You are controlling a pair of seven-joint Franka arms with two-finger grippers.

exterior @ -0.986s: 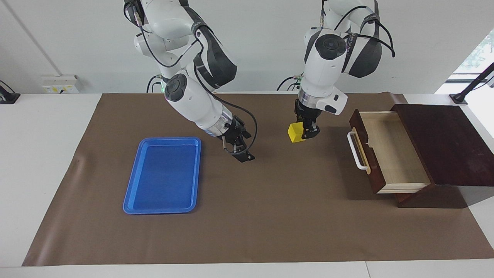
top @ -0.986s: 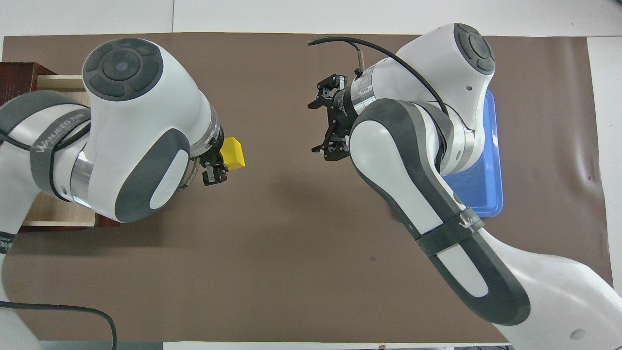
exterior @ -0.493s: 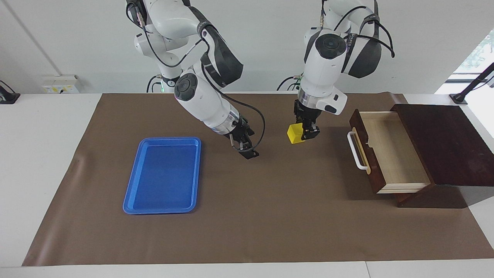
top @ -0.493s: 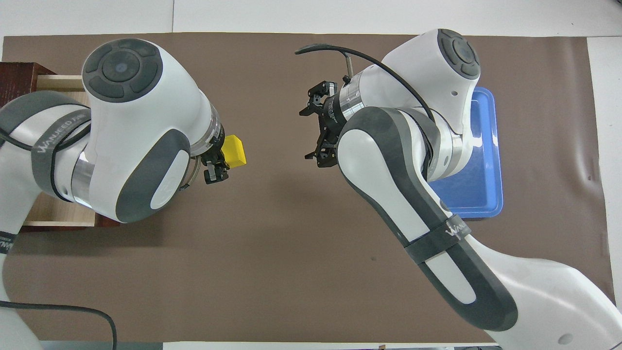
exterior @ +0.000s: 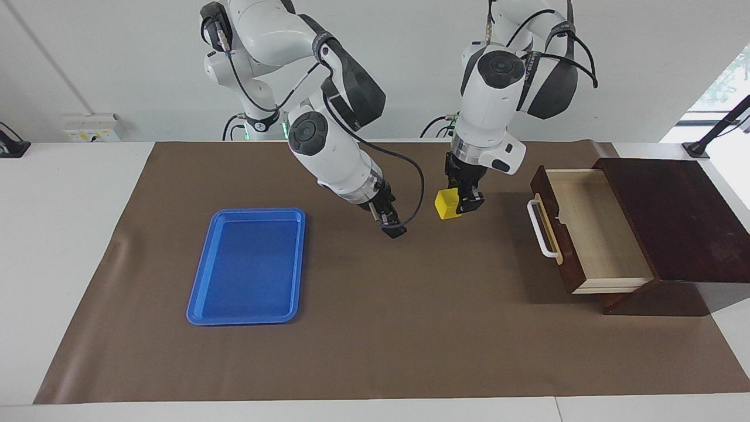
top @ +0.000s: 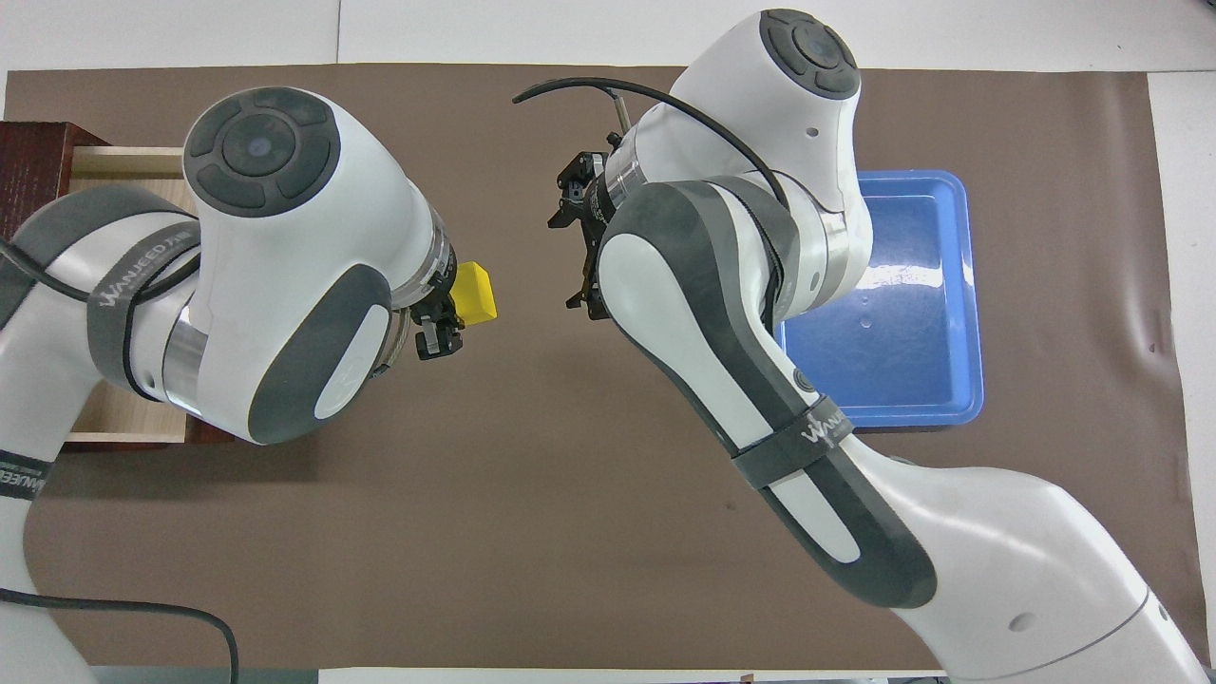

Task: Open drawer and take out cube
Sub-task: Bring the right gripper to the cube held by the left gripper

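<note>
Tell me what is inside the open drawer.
The drawer stands pulled out of its box, and its pale wood floor lies bare in the facing view; nothing is in it. From overhead the left arm covers most of it. The cube is outside, held up by the left claw.

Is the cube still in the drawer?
No: the cube is held in the left claw above the mat, and the open drawer shows only bare pale wood.

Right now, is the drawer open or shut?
Open. The drawer stands pulled out of its dark box, pale interior bare; the cube is out, in the left hand.
</note>
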